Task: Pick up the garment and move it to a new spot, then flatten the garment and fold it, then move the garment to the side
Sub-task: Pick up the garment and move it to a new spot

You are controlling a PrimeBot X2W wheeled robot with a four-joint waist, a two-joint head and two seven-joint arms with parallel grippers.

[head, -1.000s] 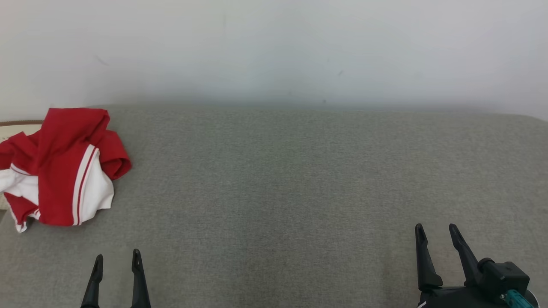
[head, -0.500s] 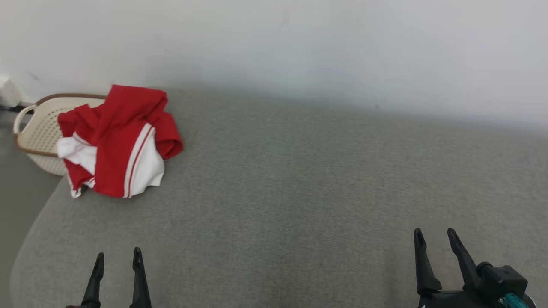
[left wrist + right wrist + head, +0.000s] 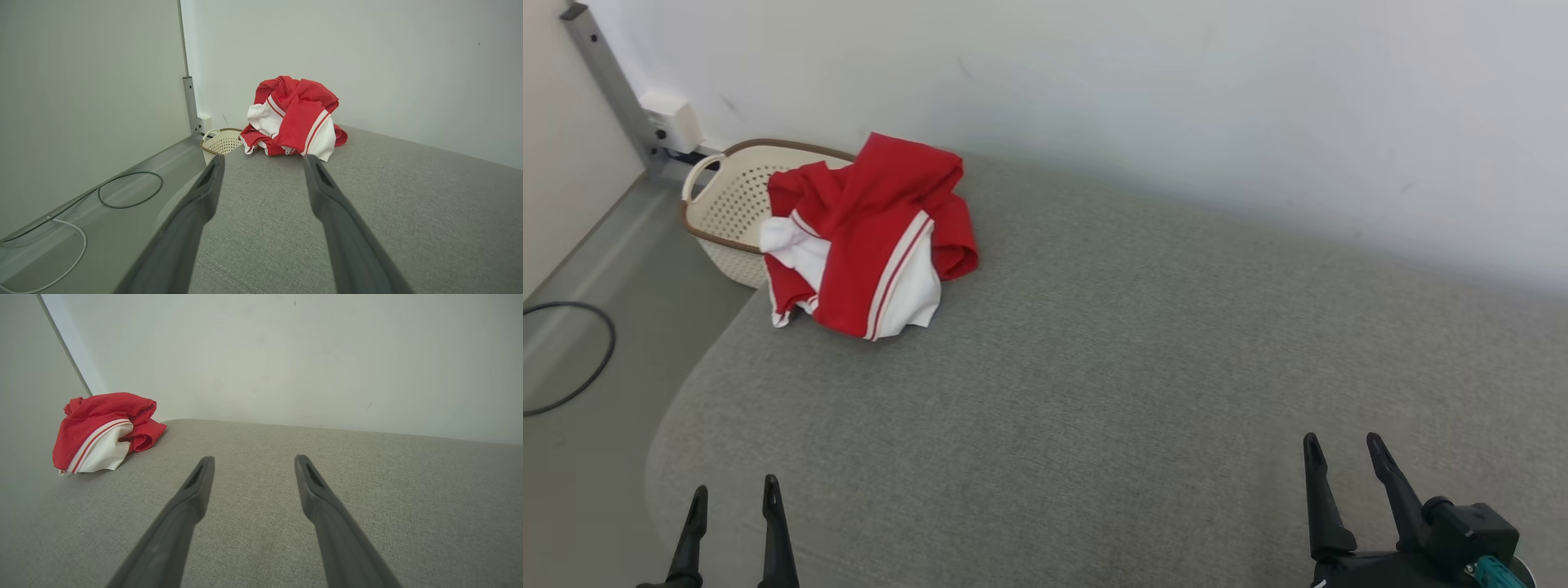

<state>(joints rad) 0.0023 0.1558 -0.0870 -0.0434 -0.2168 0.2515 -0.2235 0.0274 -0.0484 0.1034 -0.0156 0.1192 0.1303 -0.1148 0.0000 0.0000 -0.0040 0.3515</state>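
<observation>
A crumpled red and white garment (image 3: 870, 237) lies in a heap at the far left corner of the grey cushioned surface (image 3: 1111, 384), partly overhanging a basket. The left wrist view has the garment (image 3: 292, 118) straight ahead beyond the fingers; in the right wrist view the garment (image 3: 104, 430) lies far to the left. My left gripper (image 3: 733, 494) stands open at the near left edge, well short of the garment. Over at the near right, my right gripper (image 3: 1339, 453) is open too, holding nothing.
A cream perforated basket (image 3: 723, 192) with a brown rim stands on the floor behind the garment, against the white wall. A black cable loop (image 3: 564, 359) lies on the grey floor to the left. A metal post (image 3: 605, 77) and wall socket (image 3: 674, 122) sit in the corner.
The head camera has swung to the left, so the garment sits further right in the picture and the basket, floor and cable have come into view. Both grippers stay open.
</observation>
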